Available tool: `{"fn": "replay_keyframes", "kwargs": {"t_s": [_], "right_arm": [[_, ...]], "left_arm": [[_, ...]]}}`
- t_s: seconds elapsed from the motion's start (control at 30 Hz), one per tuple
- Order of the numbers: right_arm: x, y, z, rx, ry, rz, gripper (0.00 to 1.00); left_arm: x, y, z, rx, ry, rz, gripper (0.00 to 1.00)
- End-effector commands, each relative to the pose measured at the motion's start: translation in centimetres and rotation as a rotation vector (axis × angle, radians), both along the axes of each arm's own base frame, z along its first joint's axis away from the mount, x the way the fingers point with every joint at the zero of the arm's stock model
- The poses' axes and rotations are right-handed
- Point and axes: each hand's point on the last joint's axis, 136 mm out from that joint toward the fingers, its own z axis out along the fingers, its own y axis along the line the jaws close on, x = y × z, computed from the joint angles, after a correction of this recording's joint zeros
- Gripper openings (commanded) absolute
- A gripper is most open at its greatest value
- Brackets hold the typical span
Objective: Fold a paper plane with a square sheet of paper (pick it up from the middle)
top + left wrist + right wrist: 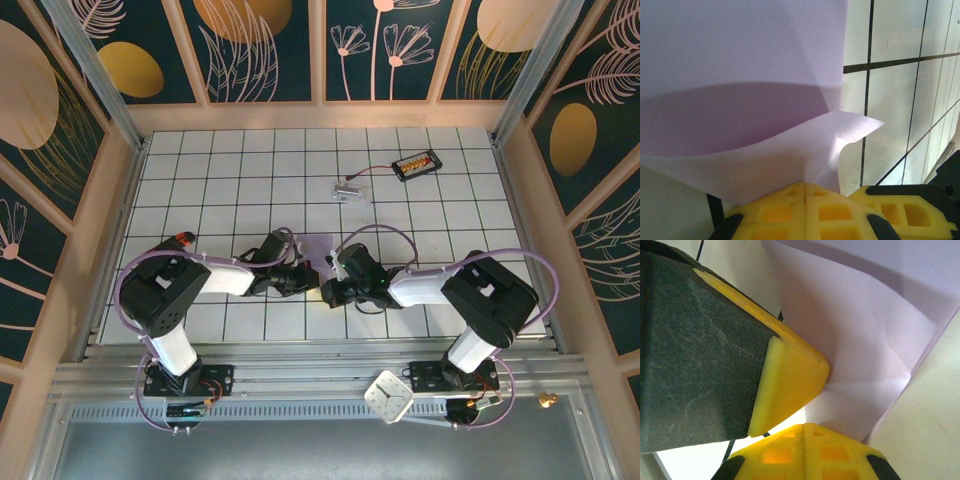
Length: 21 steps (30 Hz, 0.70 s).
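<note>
The square sheet of paper [318,247] is lavender and lies between the two arms at mid-table, largely hidden by them from above. In the left wrist view the sheet [740,65] rises in a curve, with a folded flap running into the tips of my left gripper [805,185], whose yellow pads are pressed together on it. My right gripper [805,426] is likewise shut, with a creased corner of the sheet [865,340] meeting its tips. The two grippers [305,281] [331,291] almost touch. No dart-shaped paper plane is in view.
A small clear plastic piece [348,190] on a wire leads to a black holder [415,164] at the back of the tiled table [200,190]. A white clock-like square [388,395] sits on the near rail. Wooden walls close in both sides.
</note>
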Motion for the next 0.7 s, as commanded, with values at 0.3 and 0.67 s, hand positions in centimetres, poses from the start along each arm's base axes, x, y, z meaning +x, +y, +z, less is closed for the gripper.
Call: {"fn": "replay_keyframes", "kwargs": {"t_s": [0.3,0.67], "right_arm": [[-2.5,-4.3,-4.5,-0.189,0.121,-0.036,0.0],[-2.7,-4.6,-4.9,-0.204,0.129,-0.04,0.0]], "left_arm": [[2.4,4.3,-3.1,0.128,-0.008,0.071,0.0],[4.8,6.8,-3.7,0.122,-0.01,0.133,0.0]]}}
